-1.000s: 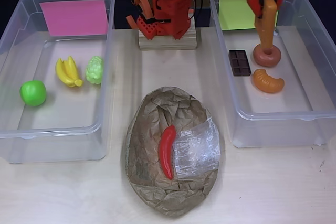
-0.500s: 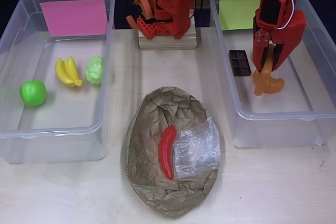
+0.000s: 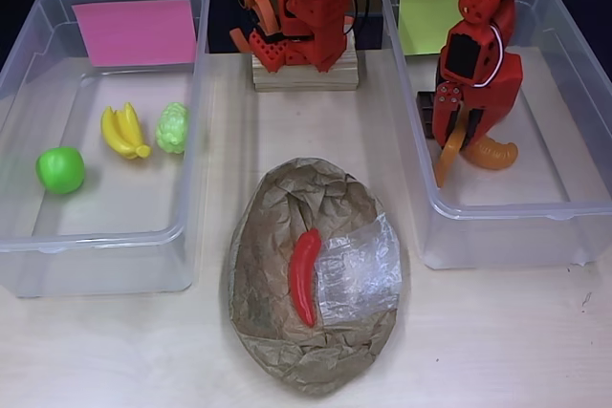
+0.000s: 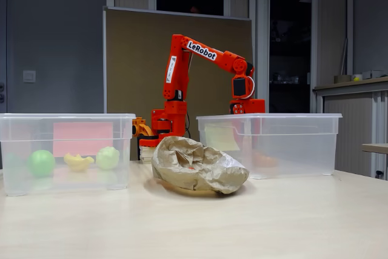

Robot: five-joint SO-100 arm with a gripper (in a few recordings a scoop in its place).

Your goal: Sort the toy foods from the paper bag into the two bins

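In the overhead view my gripper (image 3: 446,158) hangs over the left part of the right bin (image 3: 516,209), the one with the yellow-green label (image 3: 426,21). It is closed on an orange toy. The held toy (image 3: 448,155) slants down toward the bin's left wall. The croissant (image 3: 495,152) lies just to its right, and a sliver of the chocolate bar (image 3: 424,110) peeks out beside the arm. A red chili (image 3: 304,274) lies on the paper bag (image 3: 277,236). The pink-labelled left bin (image 3: 105,234) holds bananas (image 3: 124,131), grapes (image 3: 172,127) and a green apple (image 3: 60,169).
The arm's base (image 3: 304,40) stands on a wooden block between the two bins at the back. In the fixed view the arm (image 4: 209,53) bends down behind the right bin (image 4: 273,144), with the crumpled bag (image 4: 197,165) in front. Bare tabletop (image 3: 516,341) lies along the front.
The arm has swung from over the donut near the bin's back toward the front left. The gripper now sits beside the croissant. Apart from the held one, the toys have not moved.
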